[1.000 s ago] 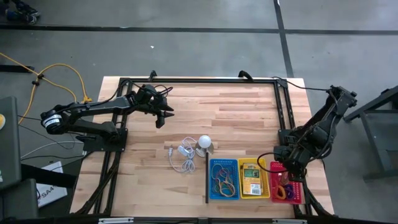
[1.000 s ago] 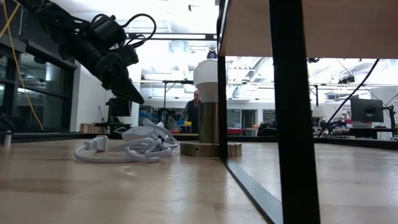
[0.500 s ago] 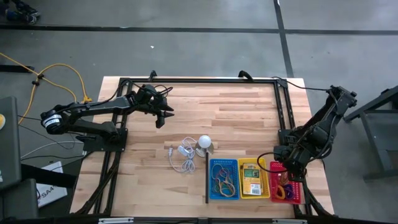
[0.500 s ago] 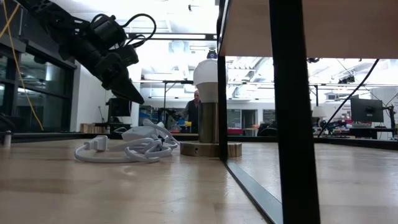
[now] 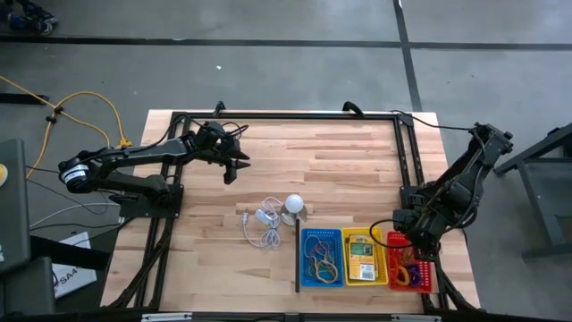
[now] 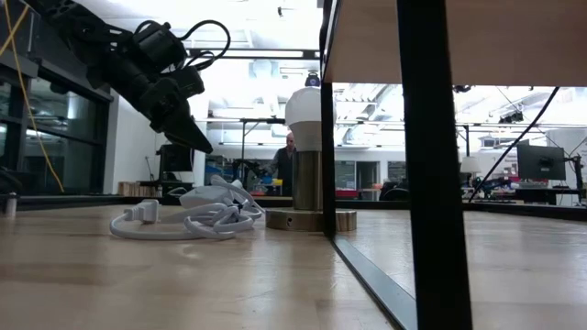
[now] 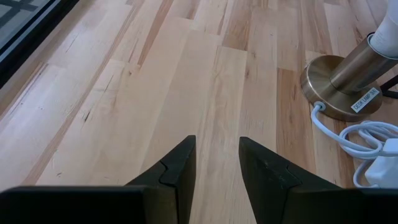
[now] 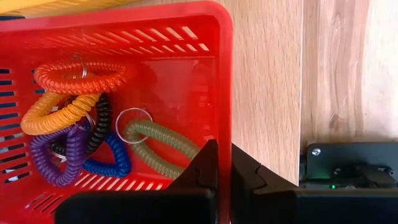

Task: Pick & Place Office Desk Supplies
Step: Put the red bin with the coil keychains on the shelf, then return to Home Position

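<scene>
high view first: left gripper (image 5: 234, 170) hangs over bare worktop (image 5: 340, 161) at the far left, fingers parted, holding nothing. right gripper (image 5: 409, 246) sits over the red basket (image 5: 397, 279) at the near right, fingers closed on its rim. coloured rings (image 8: 74, 121) lie heaped in that basket, rubber bands (image 5: 319, 259) in the blue basket (image 5: 304, 237), a packet (image 5: 362, 259) in the yellow basket (image 5: 348, 235). risk, i'd say: those closed fingers grip the red rim and could tug it moving off, shoving the basket. the lamp (image 7: 348, 81) base carries a small label, too small to read.
</scene>
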You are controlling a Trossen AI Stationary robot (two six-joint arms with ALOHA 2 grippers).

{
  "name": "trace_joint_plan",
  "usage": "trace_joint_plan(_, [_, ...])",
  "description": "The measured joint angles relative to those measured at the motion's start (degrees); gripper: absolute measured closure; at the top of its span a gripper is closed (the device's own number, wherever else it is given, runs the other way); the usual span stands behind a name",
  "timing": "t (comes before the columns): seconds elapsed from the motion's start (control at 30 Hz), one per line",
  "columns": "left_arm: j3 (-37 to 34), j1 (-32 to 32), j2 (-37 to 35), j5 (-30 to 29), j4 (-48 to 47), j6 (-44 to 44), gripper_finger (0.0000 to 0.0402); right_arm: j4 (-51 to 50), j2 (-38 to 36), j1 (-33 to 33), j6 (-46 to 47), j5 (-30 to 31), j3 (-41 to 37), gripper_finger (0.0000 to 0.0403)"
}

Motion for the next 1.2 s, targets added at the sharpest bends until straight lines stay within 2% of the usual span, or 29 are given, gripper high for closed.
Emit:
trace_joint_plan(0.13, [0.0, 0.01, 0.0, 0.0, 0.01, 0.01, 0.0284, 0.0, 0.0, 0.0, 0.0, 0.0, 0.0, 0.0395])
trace_joint_plan(0.53, [0.0, 0.01, 0.0, 0.0, -0.01, 0.01, 0.0284, -0.02, 0.0, 0.0, 0.0, 0.24, 0.0, 0.0332])
trace_joint_plan(1.2, [0.0, 0.01, 0.0, -0.01, 0.01, 0.01, 0.0284, 1.2, -4.77, -0.7, -0.39, 0.45, 0.0, 0.0327])
